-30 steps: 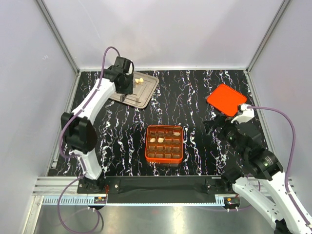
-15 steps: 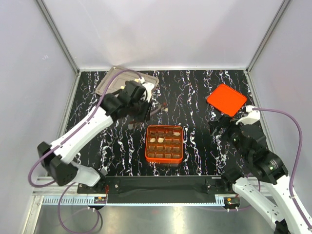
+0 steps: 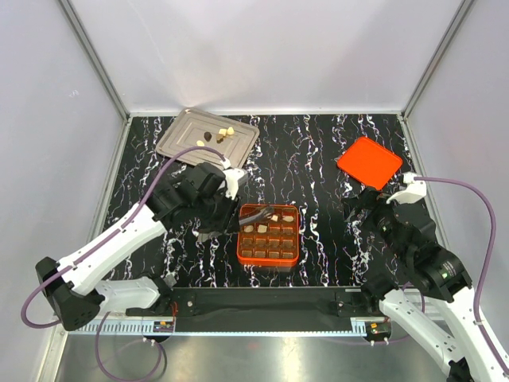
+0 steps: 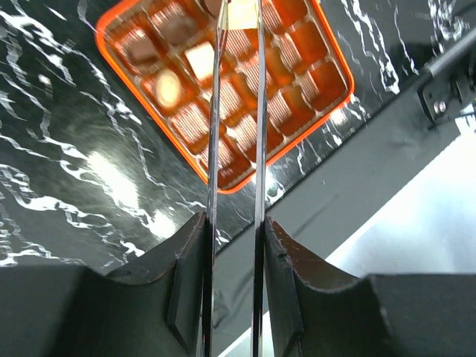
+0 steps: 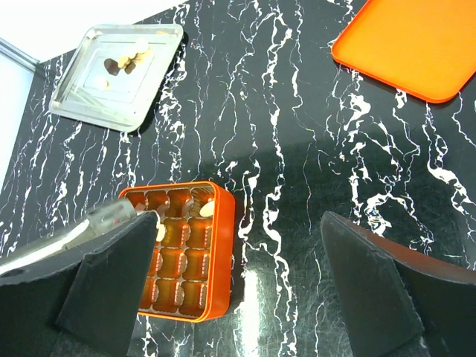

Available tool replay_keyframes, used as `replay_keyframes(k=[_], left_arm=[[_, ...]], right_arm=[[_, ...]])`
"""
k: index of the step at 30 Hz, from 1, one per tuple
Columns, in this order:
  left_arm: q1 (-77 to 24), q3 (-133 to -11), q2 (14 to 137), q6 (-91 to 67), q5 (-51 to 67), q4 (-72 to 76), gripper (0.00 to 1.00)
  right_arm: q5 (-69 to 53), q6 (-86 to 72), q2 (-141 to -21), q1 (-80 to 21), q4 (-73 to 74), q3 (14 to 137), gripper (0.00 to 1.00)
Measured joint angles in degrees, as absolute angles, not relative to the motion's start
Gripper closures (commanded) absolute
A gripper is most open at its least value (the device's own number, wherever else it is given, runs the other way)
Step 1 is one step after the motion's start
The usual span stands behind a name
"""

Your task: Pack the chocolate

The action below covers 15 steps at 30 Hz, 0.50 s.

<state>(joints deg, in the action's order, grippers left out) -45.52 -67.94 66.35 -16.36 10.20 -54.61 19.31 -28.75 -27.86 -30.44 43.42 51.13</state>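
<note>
My left gripper (image 3: 225,208) (image 4: 234,223) is shut on metal tweezers (image 3: 256,216) (image 4: 259,111). The tweezers' tips hold a cream-white chocolate (image 4: 242,13) over the far row of the orange box (image 3: 269,262) (image 4: 223,182) (image 5: 227,253). The box's brown cells hold a few cream and dark pieces (image 4: 201,56). More chocolate (image 3: 219,135) lies on the metal tray (image 3: 179,143) (image 5: 89,104) at the back left. My right gripper (image 3: 366,208) (image 5: 238,219) is open and empty, to the right of the box.
The orange lid (image 3: 368,162) (image 5: 409,44) lies flat at the back right. The black marbled table (image 3: 310,159) is walled by white panels. A dark rail (image 3: 262,302) runs along the near edge between the arm bases.
My left arm swung from the metal tray forward and right to the orange box, carrying the tweezers. The right arm shifted only slightly.
</note>
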Motion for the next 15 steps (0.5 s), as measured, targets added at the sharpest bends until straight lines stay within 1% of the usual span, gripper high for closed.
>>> replay_keyframes(k=[15], left_arm=[[-46.2,-64.7,66.7,-16.5,13.7,-52.5,0.63]], right_arm=[[19.7,-29.2,-26.9,-30.4,44.9,51.9,0.00]])
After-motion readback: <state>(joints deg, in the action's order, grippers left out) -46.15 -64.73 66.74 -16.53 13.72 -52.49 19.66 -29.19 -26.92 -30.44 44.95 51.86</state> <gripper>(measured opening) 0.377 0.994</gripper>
